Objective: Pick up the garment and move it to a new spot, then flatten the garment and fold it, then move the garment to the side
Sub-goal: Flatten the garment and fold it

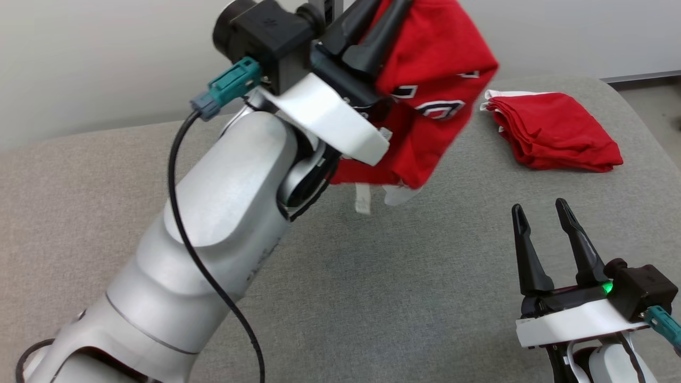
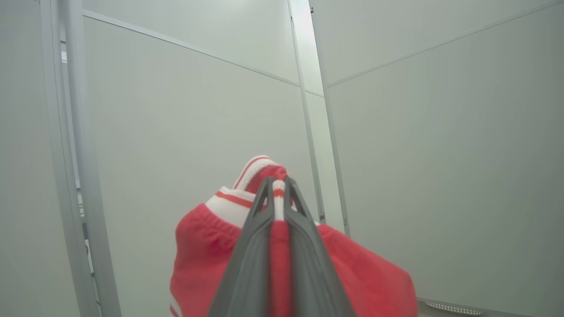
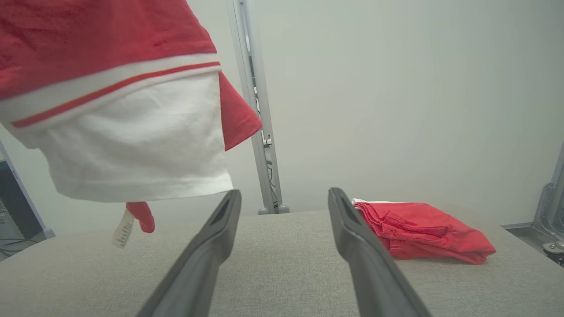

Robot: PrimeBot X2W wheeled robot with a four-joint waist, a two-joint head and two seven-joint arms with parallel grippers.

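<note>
Here, L hand pinches the red-and-white garment, dangling in the air above the grey desk; R hand sits low w/ fingers spread, empty. Looks like the pick-and-move step: next, prob. lower it onto bare desk, clear of the folded red pile.

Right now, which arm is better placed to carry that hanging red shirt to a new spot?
Left. The left hand is shut on the red shirt, holding it above the grey cushioned surface. The right hand is open and empty, low down.
</note>
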